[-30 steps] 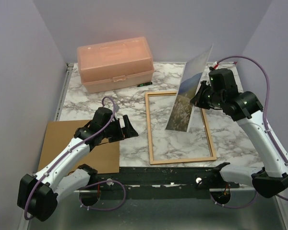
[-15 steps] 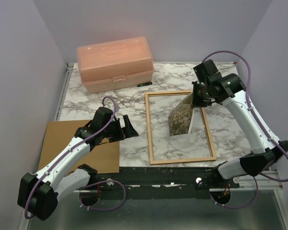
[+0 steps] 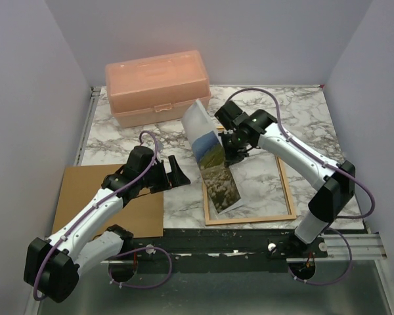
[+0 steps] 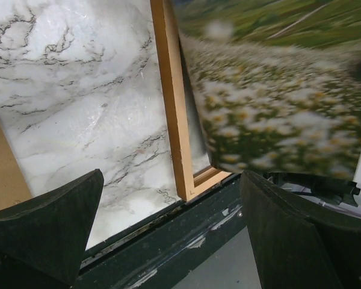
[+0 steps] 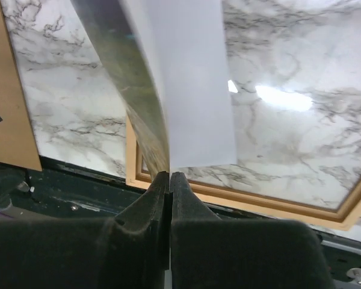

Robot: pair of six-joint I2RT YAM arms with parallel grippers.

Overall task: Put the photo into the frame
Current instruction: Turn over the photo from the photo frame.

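Observation:
The photo [image 3: 213, 164] slants up over the left part of the frame [image 3: 285, 184], meadow side up, its sky end raised toward the back. My right gripper [image 3: 231, 152] is shut on its right edge. In the right wrist view the fingertips [image 5: 169, 177] pinch the sheet, whose white back [image 5: 186, 78] faces right. The photo's low end comes down by the frame's near left corner [image 4: 186, 180]; the flowery print [image 4: 277, 102] fills the left wrist view's right side. My left gripper [image 3: 177, 174] hovers open just left of the frame, holding nothing.
A pink plastic box [image 3: 157, 85] stands at the back left. A brown backing board [image 3: 144, 216] lies at the near left under my left arm. The marble table's dark near edge [image 4: 168, 241] runs just below the frame's bottom rail [image 5: 259, 201].
My right arm has swung left, carrying the photo from the frame's right side to its left rail. The sheet has stayed meadow side up. The left arm has stayed still.

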